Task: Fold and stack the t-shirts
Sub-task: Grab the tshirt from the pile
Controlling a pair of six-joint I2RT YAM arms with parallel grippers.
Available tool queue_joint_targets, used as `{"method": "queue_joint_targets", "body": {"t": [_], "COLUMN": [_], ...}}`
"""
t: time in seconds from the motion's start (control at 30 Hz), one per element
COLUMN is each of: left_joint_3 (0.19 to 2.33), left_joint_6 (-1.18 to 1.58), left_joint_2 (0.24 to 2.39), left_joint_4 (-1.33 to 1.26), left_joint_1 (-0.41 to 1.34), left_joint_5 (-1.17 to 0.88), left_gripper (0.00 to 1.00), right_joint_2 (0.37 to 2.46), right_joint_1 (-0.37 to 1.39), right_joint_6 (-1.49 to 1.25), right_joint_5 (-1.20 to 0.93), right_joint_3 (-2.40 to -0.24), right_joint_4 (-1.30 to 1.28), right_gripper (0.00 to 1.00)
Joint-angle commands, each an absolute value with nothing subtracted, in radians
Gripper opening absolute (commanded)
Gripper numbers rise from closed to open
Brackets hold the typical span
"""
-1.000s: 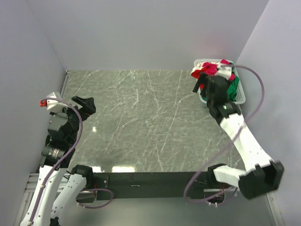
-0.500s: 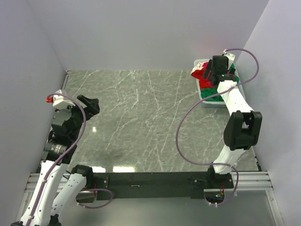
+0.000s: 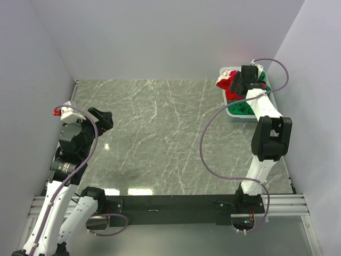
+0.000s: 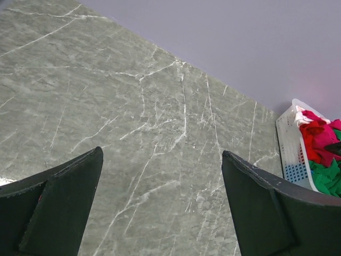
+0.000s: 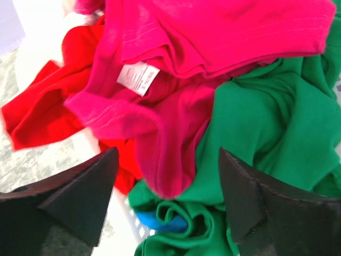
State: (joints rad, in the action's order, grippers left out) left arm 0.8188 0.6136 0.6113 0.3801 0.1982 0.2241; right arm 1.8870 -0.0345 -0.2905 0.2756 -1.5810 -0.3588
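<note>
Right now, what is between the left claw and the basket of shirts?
Just bare tabletop between the left claw and the basket; the top view shows it.

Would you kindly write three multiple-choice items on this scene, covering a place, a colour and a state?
1. Where on the table does the basket stand? A. far right corner B. near left corner C. middle
2. What colour is the shirt bearing the white label? A. green B. crimson-pink C. white
3. The right end effector is: A. shut on a shirt B. open over the shirts C. open over bare table

1 A: the top view shows it at that corner.
2 B: the label sits on crimson-pink cloth.
3 B: its jaws stand apart, cloth showing between them.
</note>
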Motion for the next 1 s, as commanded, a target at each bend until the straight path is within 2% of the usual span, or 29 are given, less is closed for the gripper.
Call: {"method": "queue_joint_targets", "body": {"t": [0.0, 0.1, 0.2, 0.23, 0.4, 0.43, 0.5, 0.7, 0.97], "left_joint_3": [0.834, 0.836, 0.838, 0.839, 0.842, 0.841, 0.839, 0.839, 0.836], "left_joint_6": [0.598, 0.597, 0.597, 0.595, 0.595, 0.594, 0.594, 0.595, 0.597], "left_joint_2": [0.607, 0.604, 0.603, 0.603, 0.6, 0.597, 0.597, 0.603, 0.597], "left_joint_4": [0.362, 0.365, 0.37, 0.373, 0.376, 0.376, 0.374, 0.374, 0.365], "left_joint_1": [0.199, 0.199, 0.199, 0.199, 0.199, 0.199, 0.199, 0.199, 0.199], "left_joint_5": [0.225, 0.233, 0.239, 0.244, 0.252, 0.25, 0.247, 0.236, 0.219], "left_gripper": [0.99, 0.99, 0.99, 0.99, 0.99, 0.99, 0.99, 0.99, 0.99], "right_joint_2": [1.924, 1.957, 1.993, 1.991, 1.905, 1.879, 1.849, 1.571, 1.332], "right_joint_1": [-0.051, -0.054, -0.052, -0.054, -0.052, -0.054, -0.052, -0.029, -0.005], "right_joint_6": [-0.293, -0.281, -0.268, -0.267, -0.256, -0.252, -0.255, -0.276, -0.233], "right_joint_5": [0.25, 0.224, 0.218, 0.221, 0.259, 0.277, 0.287, 0.374, 0.425], "right_joint_3": [-1.644, -1.683, -1.744, -1.755, -1.721, -1.724, -1.726, -1.632, -1.745], "right_joint_4": [-0.327, -0.334, -0.365, -0.368, -0.339, -0.341, -0.354, -0.285, -0.23], "right_gripper": [0.8, 0.71, 0.53, 0.42, 0.14, 0.0, 0.0, 0.0, 0.0]}}
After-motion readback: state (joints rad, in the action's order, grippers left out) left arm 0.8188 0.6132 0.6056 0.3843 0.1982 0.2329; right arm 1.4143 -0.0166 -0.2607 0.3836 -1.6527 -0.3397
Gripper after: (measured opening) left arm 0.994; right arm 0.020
